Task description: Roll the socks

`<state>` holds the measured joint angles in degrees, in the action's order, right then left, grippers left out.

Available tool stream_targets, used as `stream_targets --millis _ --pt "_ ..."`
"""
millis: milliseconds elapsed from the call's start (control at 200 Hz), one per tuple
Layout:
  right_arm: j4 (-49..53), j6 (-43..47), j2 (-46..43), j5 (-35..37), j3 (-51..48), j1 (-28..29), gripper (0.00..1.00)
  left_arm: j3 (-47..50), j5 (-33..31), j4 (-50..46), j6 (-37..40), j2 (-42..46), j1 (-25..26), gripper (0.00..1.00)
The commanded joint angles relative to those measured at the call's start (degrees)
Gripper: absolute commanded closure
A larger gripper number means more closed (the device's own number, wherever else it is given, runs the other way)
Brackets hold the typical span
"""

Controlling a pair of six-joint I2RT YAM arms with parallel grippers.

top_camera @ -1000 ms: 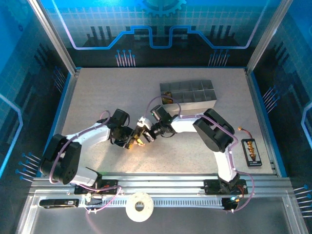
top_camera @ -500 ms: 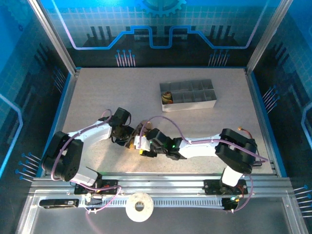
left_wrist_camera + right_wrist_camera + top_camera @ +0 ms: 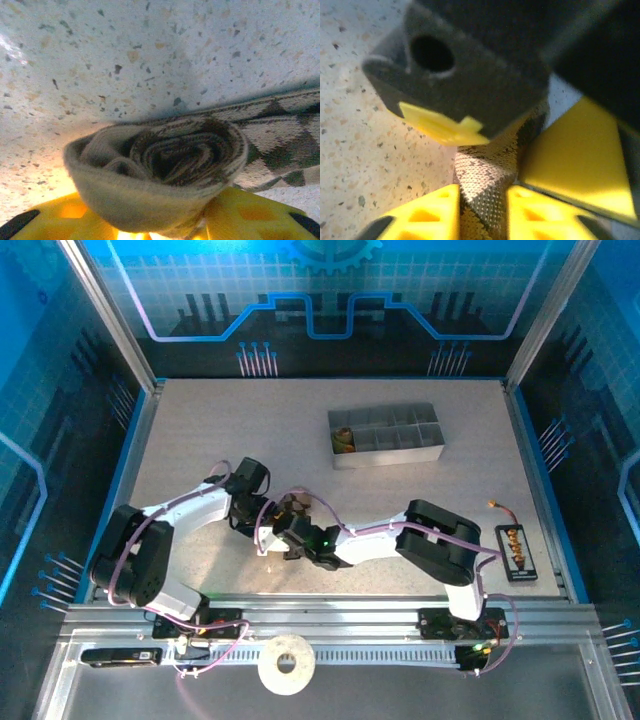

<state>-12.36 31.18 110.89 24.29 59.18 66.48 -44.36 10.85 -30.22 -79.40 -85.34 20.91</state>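
Right gripper [image 3: 482, 202] pinches checked sock [image 3: 479, 172]; end rolled.

I take the grey tray [image 3: 390, 459] as my mark. Behind it and well off to its left the table is bare, so I can pass freely there. To its right the table is bare as far as a small black board [image 3: 513, 551] lying nearer the arm bases. On the tray's near side runs a bare strip, and then my right arm [image 3: 400, 540] lies low across the table and bars the way. Near-left of the tray, the left gripper [image 3: 155, 227] crowds just left of my right gripper [image 3: 482, 215], which pinches the diamond-check sock [image 3: 480, 185].
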Motion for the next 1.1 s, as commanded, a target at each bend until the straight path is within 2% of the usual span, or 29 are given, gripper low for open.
stream_targets --millis 0,75,200,255,385,480,645,835,986,1096 --pt "7.59 -7.00 2.55 -6.05 0.03 -2.21 0.93 1.18 0.19 -7.88 -1.45 4.68 -0.78 0.31" --pt "9.44 -11.20 1.52 -12.10 -1.29 -3.88 0.99 1.56 0.14 -8.61 -2.40 8.73 -2.77 0.19" --pt "9.53 -17.29 0.13 -27.07 -4.17 -8.25 1.00 1.79 0.73 -10.81 -3.24 12.87 -6.20 0.09" --pt "9.87 -19.40 0.45 -32.90 -4.48 -10.13 1.00 1.52 -0.30 -11.87 -3.25 14.45 -6.97 0.07" --pt "9.50 -23.15 1.30 -39.73 -4.91 -13.20 1.00 1.72 -1.27 -11.47 -3.00 16.09 -7.55 0.07" --pt "8.31 -26.35 1.99 -44.24 -5.28 -15.61 1.00 2.30 0.05 -10.56 -2.63 15.00 -7.48 0.09" --pt "5.13 -32.83 3.70 -51.52 -5.92 -19.86 1.00 4.05 1.69 -4.86 -2.30 14.20 -6.78 0.18" --pt "0.73 -40.95 7.91 -61.17 -5.88 -24.12 1.00 2.29 2.86 1.10 -0.65 8.20 -3.52 0.19" --pt "-4.64 -45.72 10.03 -63.59 -7.37 -25.90 1.00 0.61 3.10 4.23 0.06 1.90 -0.69 0.22" --pt "-6.20 -46.95 10.57 -63.39 -8.41 -26.47 1.00 -0.35 3.00 5.32 1.48 -2.58 0.14 0.31"
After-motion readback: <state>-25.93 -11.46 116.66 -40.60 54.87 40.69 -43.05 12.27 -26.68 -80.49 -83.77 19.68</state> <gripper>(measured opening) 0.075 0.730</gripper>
